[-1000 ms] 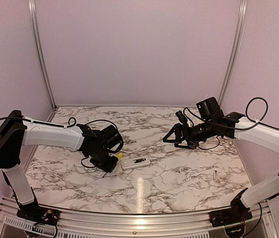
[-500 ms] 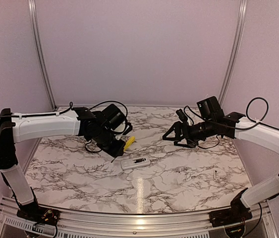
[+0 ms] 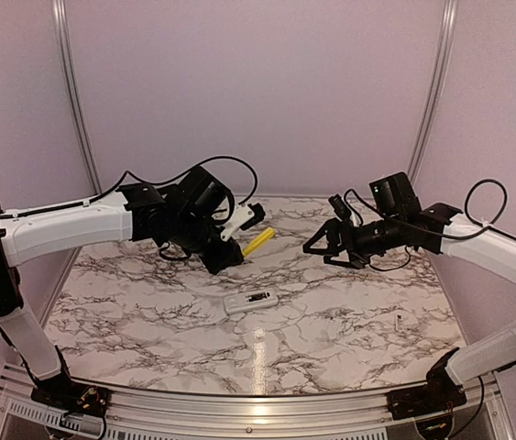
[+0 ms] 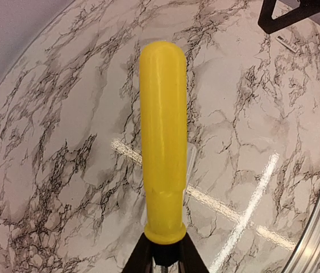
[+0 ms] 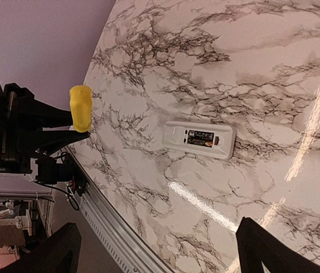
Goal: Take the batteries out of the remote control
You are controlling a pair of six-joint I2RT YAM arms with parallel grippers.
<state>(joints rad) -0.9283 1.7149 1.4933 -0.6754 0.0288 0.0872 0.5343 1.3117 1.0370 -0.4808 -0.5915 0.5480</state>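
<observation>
The white remote control (image 3: 250, 300) lies flat on the marble table, dark recess facing up. In the right wrist view the remote (image 5: 174, 134) shows a dark battery (image 5: 200, 137) lying in that recess; I cannot tell how many there are. My left gripper (image 3: 236, 249) is shut on a yellow-handled screwdriver (image 3: 258, 241) and holds it in the air behind and above the remote. In the left wrist view the handle (image 4: 163, 142) points away from the gripper (image 4: 163, 259). My right gripper (image 3: 319, 249) is open and empty, in the air to the right of the remote.
A small pale strip lies on the table at the right. A metal rail (image 3: 258, 403) runs along the table's front edge. Pale walls enclose the back and sides.
My left arm has lifted the screwdriver off the table beside the remote and carried it up and back to the right. The right arm has shifted only slightly.
</observation>
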